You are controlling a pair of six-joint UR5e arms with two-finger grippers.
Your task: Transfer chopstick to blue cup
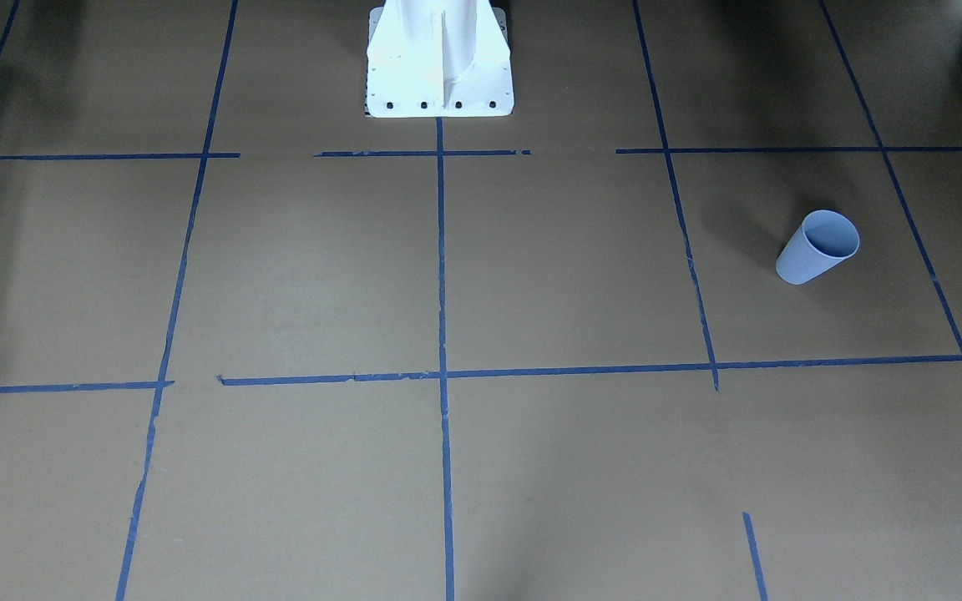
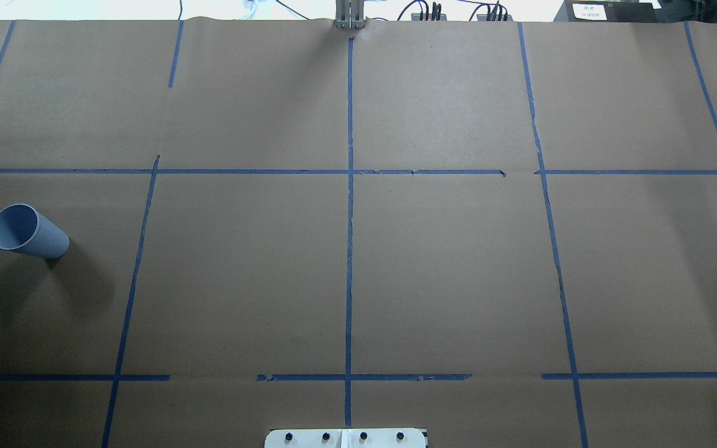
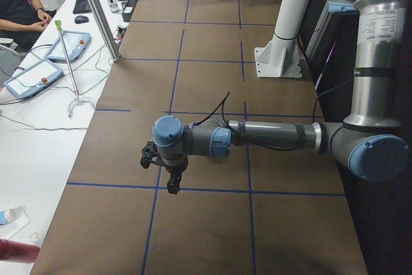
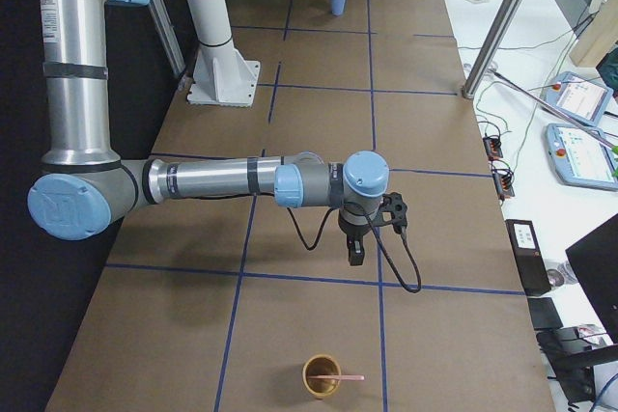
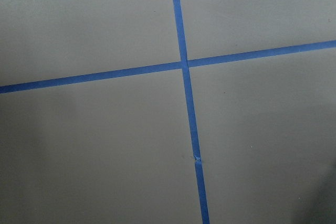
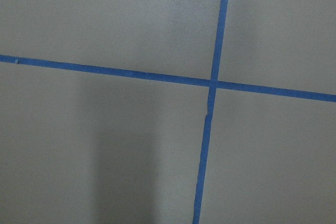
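Observation:
The blue cup (image 1: 817,247) stands upright on the brown paper on my left side; it also shows in the overhead view (image 2: 27,232) and far off in the exterior right view (image 4: 337,0). A pale pink chopstick (image 4: 346,375) lies across the rim of a small brown cup (image 4: 320,378) at the table's right end. My right gripper (image 4: 354,256) points down over the table, a little short of that cup. My left gripper (image 3: 173,187) points down over the table's left end. Neither shows in any other view, so I cannot tell if they are open or shut. Both wrist views show only paper and tape.
The white robot pedestal (image 1: 439,67) stands at the table's robot-side edge. Blue tape lines (image 2: 349,249) grid the paper. A metal post (image 4: 492,36) stands at the operators' edge. A seated person (image 3: 16,4) and tablets (image 3: 67,46) are at the side desk.

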